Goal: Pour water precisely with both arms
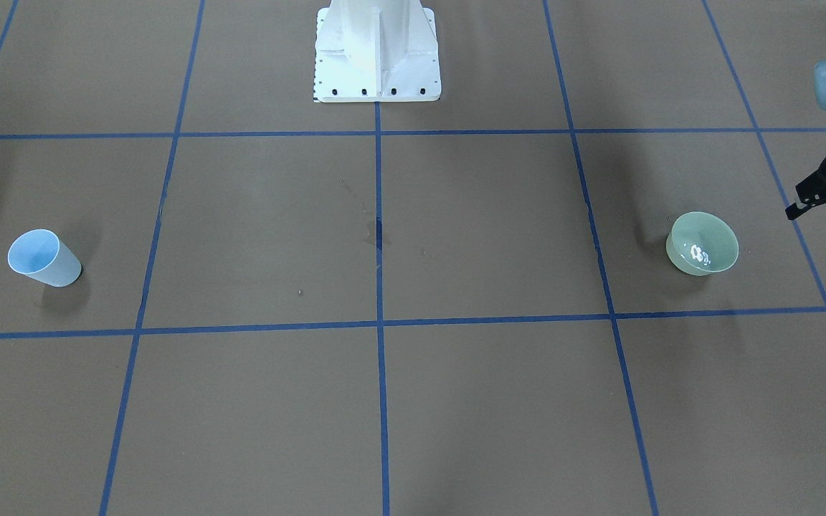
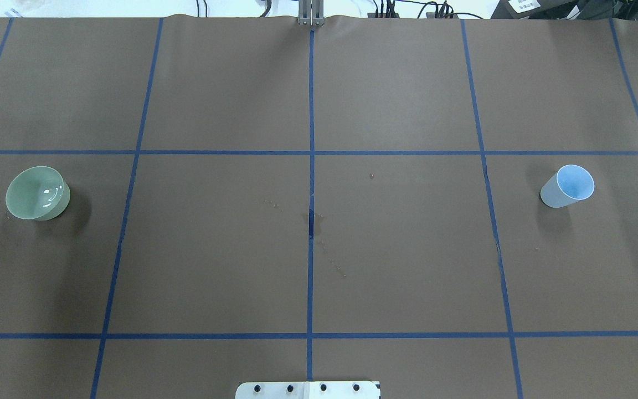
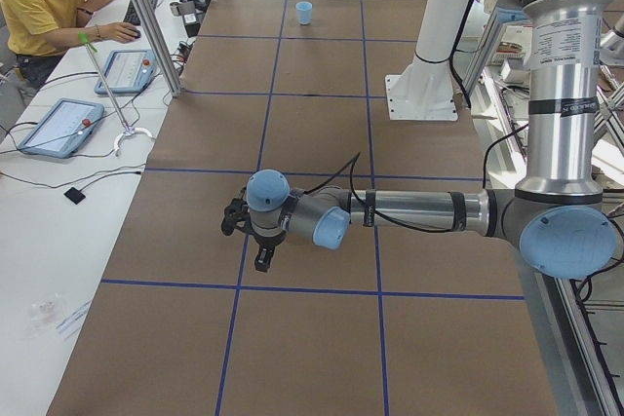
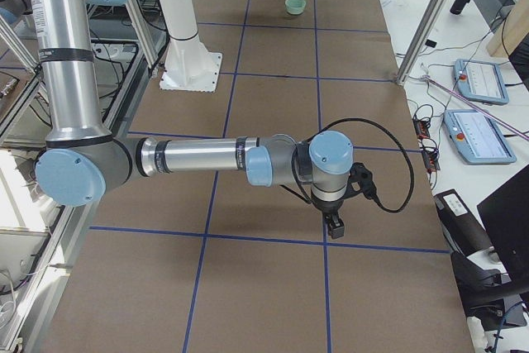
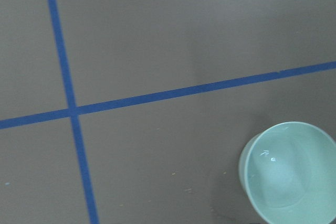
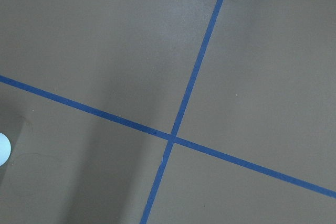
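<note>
Water (image 2: 49, 195) glints in the light, slick green bowl (image 2: 20, 195) at the left end of the table (image 2: 214, 249) and would likely slosh, so pinch its rim level with the nearby spread-jawed left gripper (image 1: 813, 217); the right gripper (image 4: 334, 227) is spread too.

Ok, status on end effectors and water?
Left end effector open, empty, near green bowl. Right end effector: open. Water glints in bowl. Blue cup upright.
</note>
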Available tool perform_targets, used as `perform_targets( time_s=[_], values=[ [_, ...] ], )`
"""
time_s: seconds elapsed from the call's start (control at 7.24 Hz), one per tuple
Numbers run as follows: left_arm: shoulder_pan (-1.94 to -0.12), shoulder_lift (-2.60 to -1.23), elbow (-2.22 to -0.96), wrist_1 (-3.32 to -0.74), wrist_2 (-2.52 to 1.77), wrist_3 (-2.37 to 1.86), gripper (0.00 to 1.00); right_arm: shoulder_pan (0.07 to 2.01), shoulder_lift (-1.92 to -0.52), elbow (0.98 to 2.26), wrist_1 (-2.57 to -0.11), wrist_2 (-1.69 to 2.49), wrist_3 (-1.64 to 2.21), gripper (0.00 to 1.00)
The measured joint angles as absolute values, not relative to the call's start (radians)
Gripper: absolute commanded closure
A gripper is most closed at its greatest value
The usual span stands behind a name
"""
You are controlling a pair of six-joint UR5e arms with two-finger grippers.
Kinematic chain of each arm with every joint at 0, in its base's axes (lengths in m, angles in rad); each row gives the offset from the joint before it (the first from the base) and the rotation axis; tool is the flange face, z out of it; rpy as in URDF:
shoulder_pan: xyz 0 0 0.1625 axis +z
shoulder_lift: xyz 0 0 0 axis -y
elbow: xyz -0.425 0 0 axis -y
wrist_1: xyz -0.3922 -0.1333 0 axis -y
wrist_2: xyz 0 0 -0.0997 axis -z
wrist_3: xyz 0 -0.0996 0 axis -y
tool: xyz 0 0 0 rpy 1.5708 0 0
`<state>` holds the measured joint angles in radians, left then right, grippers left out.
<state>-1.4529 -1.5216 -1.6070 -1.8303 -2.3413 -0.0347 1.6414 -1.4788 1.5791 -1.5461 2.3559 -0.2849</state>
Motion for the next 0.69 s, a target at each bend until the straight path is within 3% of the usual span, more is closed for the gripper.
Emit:
perform_targets(
  time_s=[0.28,0.69],
  values=[
    [-1.582,-1.569,-1.617,-1.593,-2.305,0.162,0.0,1.641,-1.479,1.579,-1.548,2.356,-0.284,0.0],
    [-1.637,-1.585,-1.624,-1.519,-2.302,0.206,0.0,1.62,-1.477,1.577,-1.555,2.353,-0.255,0.0]
  ],
)
